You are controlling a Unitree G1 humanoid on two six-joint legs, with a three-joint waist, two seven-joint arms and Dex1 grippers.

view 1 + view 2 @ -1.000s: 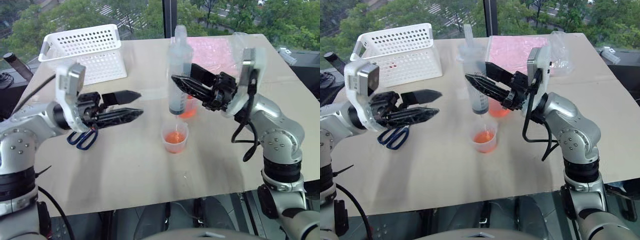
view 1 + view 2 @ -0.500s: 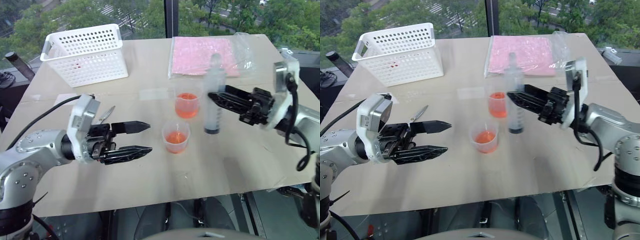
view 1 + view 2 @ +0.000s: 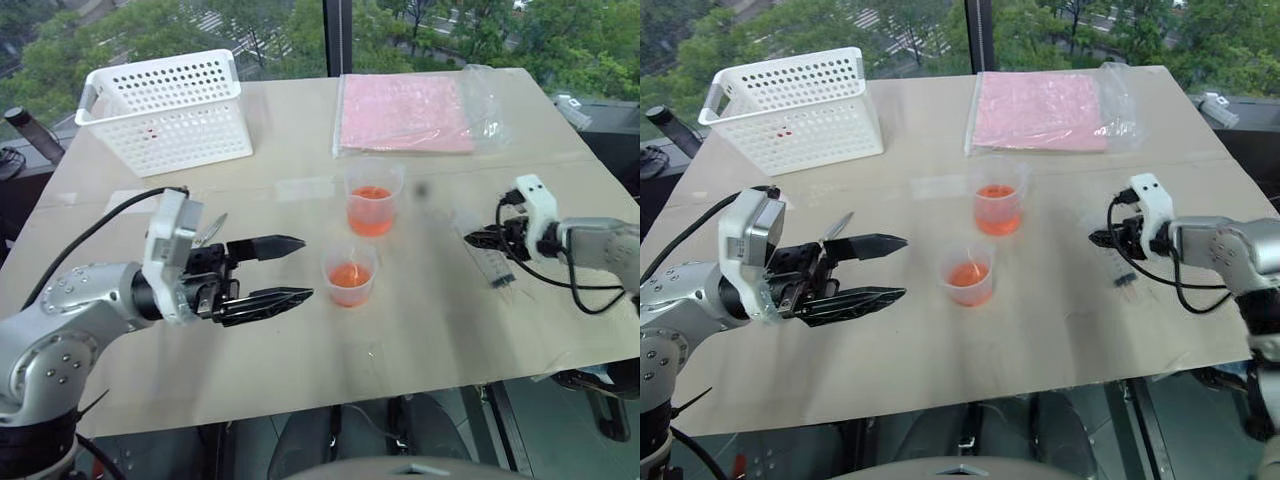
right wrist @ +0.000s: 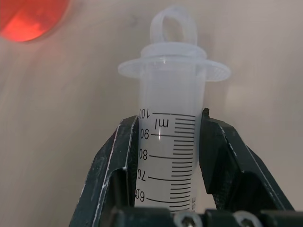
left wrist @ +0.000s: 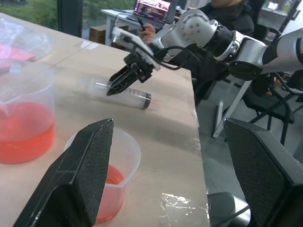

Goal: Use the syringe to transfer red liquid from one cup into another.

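The syringe [image 3: 492,265] lies almost flat on the table at the right, its barrel clear with no red showing in it. My right gripper [image 4: 168,123] is shut on the barrel near the flanged end, and the same grip appears in the left wrist view [image 5: 124,79]. Red liquid [image 3: 372,222] stands in the taller cup [image 3: 374,190] at mid-table. More of it sits in the shorter cup [image 3: 350,275] just in front. My left gripper [image 3: 303,267] hovers open to the left of the shorter cup, pointing at it, with nothing between its fingers.
A white perforated basket [image 3: 165,108] stands at the back left, and a pink sheet in a clear bag [image 3: 405,98] lies at the back centre. Scissors [image 3: 212,230] peek out behind my left hand. A person sits at a laptop [image 5: 151,8] beyond the table's right edge.
My right gripper has carried the syringe from upright above the cups out to the right and down onto the table, tipping it flat. The left arm sank a little and stays open.
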